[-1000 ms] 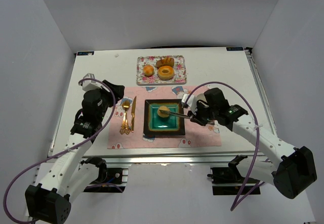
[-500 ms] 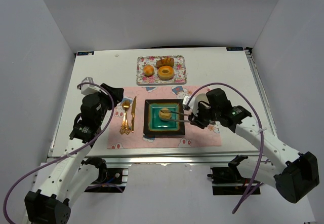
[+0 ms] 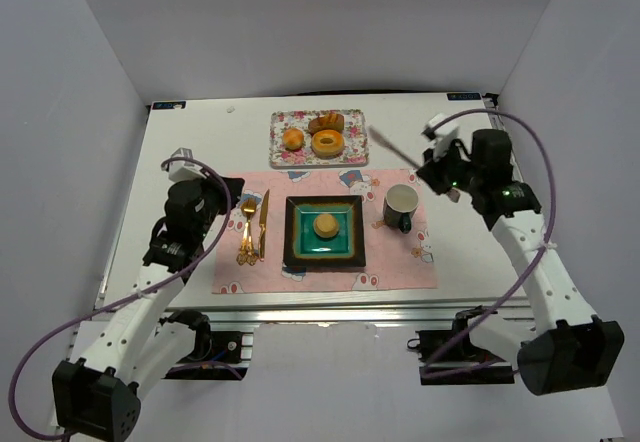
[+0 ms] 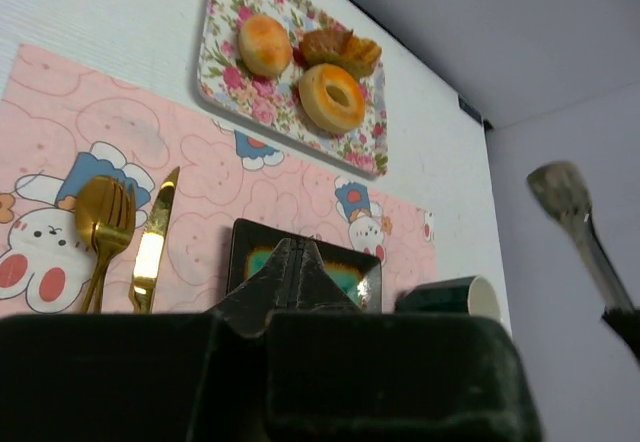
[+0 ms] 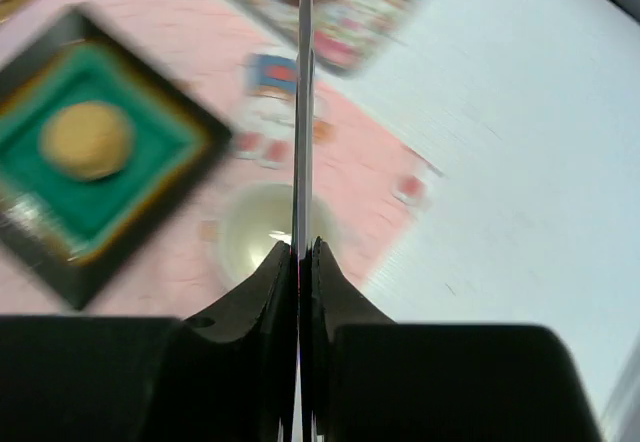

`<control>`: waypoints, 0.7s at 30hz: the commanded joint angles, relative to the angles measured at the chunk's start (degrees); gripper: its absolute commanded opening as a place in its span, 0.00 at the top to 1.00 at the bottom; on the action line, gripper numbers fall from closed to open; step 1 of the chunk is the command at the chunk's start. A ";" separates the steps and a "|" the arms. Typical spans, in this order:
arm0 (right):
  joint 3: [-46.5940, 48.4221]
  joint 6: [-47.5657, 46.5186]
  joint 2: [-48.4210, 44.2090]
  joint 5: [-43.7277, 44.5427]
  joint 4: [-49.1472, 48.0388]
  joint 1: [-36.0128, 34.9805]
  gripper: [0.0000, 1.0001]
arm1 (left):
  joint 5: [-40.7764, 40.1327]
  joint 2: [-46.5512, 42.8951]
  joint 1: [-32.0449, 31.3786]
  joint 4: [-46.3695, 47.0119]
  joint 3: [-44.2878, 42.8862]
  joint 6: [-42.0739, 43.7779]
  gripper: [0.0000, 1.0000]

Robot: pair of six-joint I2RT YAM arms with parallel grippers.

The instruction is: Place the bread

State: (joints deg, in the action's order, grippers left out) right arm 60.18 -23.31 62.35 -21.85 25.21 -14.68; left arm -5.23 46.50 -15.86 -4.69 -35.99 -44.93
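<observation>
The bread, a small pale golden bun, sits in the middle of the square teal plate with the dark rim. The plate lies at the centre of a pink cartoon placemat.

At 3 o'clock from the plate, just beside it on the mat, stands a dark cup, its pale inside showing. At 9 o'clock lie a gold fork and spoon with a gold knife next to them. At 12 o'clock, off the mat, a floral tray carries an orange bun, a ring donut and a brown pastry.

My right claw hangs above the white table at about 1 o'clock from the cup, well apart from the bread. Its fingers are pressed tight on thin metal tongs that point toward 10 o'clock.

My left claw is at 9 o'clock, beyond the cutlery, fingers fully together and holding nothing.
</observation>
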 commanded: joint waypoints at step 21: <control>-24.68 7.84 21.94 16.05 -26.45 23.55 0.55 | 16.57 12.39 0.12 5.57 -0.58 2.74 0.27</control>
State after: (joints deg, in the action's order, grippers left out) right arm 35.33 -12.88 82.72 -3.22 -2.72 7.46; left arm 9.98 60.20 -15.86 -0.78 -36.18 -42.41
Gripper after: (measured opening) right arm 0.425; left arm 0.730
